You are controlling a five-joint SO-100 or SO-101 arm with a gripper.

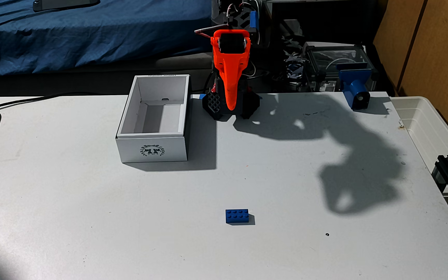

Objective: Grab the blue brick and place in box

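Tool (230, 106) open or closed unclear, empty, beside box (153, 150); blue brick (237, 216) well apart from box. Risks nudging brick aside unless open.

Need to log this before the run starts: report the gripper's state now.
Gripper: cannot tell if open or closed from this angle; it holds nothing. The brick lies on the table, far from it.

Box (153, 121) rim print, emblem — both illegible.
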